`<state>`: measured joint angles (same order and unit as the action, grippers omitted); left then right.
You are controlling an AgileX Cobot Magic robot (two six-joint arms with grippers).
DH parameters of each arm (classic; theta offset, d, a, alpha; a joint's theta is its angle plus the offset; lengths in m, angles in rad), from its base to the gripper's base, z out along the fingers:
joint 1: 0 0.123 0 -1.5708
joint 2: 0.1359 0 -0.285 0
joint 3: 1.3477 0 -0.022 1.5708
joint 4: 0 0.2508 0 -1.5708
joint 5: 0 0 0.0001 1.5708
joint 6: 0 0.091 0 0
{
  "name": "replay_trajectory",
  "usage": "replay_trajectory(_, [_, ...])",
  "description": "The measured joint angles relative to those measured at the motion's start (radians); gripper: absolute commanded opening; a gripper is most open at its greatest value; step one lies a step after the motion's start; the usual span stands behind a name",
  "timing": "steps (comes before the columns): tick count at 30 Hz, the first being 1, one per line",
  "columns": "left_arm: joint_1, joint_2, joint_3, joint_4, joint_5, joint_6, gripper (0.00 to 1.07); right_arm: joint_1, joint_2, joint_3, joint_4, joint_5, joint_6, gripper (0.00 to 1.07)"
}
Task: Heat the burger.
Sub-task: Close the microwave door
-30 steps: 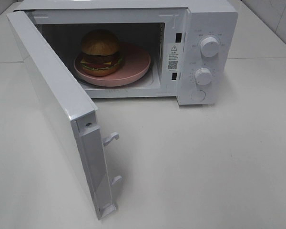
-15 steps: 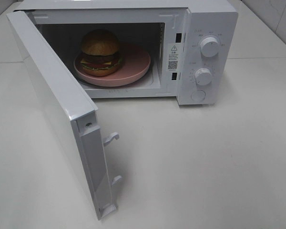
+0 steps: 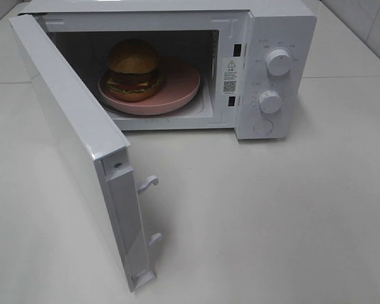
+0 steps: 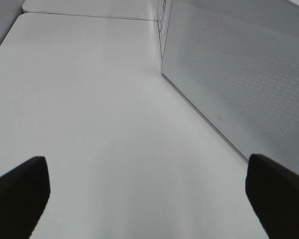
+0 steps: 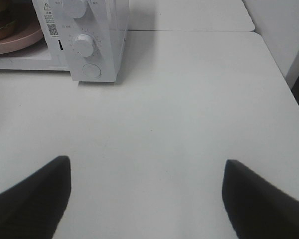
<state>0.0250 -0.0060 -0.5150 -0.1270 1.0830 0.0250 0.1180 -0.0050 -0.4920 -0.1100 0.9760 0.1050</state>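
Two tools idle, left tool (image 4: 147, 169) and right tool (image 5: 147, 164) both spread and empty; nothing has moved, burger (image 3: 133, 69) inside microwave (image 3: 278, 25), door (image 3: 69, 126) awaits shutting.

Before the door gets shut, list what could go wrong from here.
1. The door stands wide open; a push from the open left gripper, beside its outer face, might slide the microwave instead of swinging it.
2. The tall burger sits off-centre on the pink plate; a hard slam could topple it.
3. The upper knob and lower knob look alike; the right gripper could turn the wrong one.
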Motion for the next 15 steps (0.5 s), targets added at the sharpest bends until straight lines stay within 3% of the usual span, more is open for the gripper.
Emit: replay_trajectory(15, [0.000,0.000,-0.031,-0.007,-0.099,0.000,0.97,0.000,0.000,0.000,0.000,0.000,0.000,0.75])
